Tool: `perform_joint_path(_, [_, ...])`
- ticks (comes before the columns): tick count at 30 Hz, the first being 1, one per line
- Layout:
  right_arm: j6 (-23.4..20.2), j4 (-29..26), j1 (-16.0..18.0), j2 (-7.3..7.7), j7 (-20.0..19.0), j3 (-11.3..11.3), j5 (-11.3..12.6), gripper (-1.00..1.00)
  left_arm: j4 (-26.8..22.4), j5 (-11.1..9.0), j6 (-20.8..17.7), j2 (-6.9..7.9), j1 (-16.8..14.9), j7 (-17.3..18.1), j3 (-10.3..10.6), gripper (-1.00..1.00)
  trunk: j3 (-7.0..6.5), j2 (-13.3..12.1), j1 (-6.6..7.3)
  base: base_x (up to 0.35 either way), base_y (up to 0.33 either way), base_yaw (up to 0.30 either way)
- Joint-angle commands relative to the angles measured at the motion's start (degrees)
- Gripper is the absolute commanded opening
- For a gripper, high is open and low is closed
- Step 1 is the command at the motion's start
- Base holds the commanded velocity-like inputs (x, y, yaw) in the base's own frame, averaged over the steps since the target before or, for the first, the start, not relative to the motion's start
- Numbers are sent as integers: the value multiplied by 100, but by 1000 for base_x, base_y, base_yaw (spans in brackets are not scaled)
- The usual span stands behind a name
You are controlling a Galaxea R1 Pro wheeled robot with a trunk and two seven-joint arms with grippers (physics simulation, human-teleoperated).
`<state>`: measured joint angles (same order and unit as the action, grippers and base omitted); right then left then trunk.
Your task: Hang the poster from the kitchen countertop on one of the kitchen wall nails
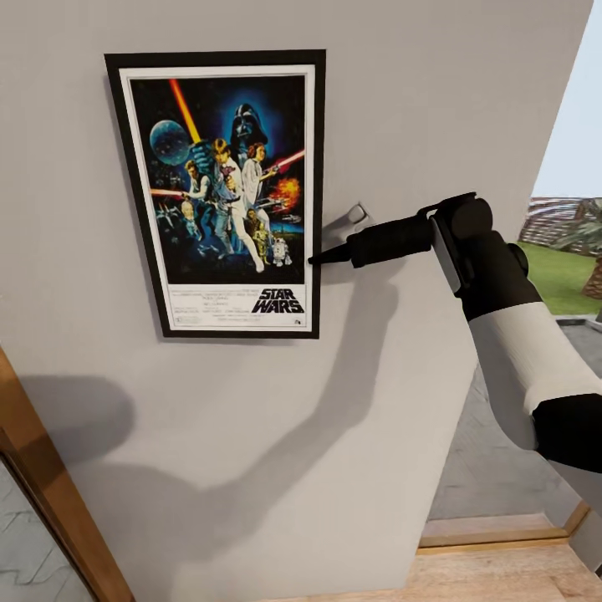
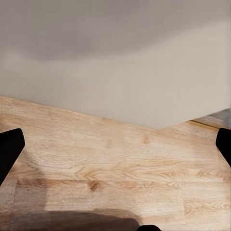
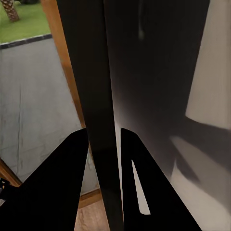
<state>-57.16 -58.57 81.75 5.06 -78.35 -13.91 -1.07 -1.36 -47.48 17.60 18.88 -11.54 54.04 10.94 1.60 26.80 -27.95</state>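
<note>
Poster (image 1: 224,192), black-framed portrait Star Wars print, is held slightly off plain light grey wall (image 1: 435,109). My right claw (image 1: 322,258) grips its right frame edge. Left claw (image 2: 115,144) hangs open over wooden floor (image 2: 110,168). Hanging still remains, then release.

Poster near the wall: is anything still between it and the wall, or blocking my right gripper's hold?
Yes, one finger of the right gripper is between them. The poster is held slightly off the wall, and the right gripper has its fingers on either side of its right edge.
</note>
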Motion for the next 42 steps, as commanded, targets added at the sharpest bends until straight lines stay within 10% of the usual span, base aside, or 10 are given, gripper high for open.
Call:
perform_joint_path(1, [-58,2,8,4,-31,-6,-7,-100,4,-39,33,1,-6,10,48,100,13,12,-3,0,0,0])
perform_joint_path(12, [456,-5,-169,132,-31,-328,569,-100,-13,-60,24,-9,38,37,31,100,13,12,-3,0,0,0])
perform_joint_path(29, [468,-5,-191,144,-29,-329,568,-100,-13,-60,24,7,38,37,31,100,13,12,-3,0,0,0])
perform_joint_path(30, [469,-5,-199,147,-28,-330,566,100,-13,-60,24,11,38,37,31,100,13,12,-3,0,0,0])
perform_joint_path(34, [292,-5,-210,152,-26,-204,496,100,-13,-60,24,18,38,37,31,100,13,12,-3,0,0,0])
perform_joint_path(35, [-49,-5,-210,152,-27,37,2,100,-13,-60,24,18,38,37,31,100,13,12,-3,0,0,0])
perform_joint_path(42, [-49,-5,-212,153,-25,38,2,100,-13,-60,24,19,38,37,31,100,13,12,-3,-128,0,0])
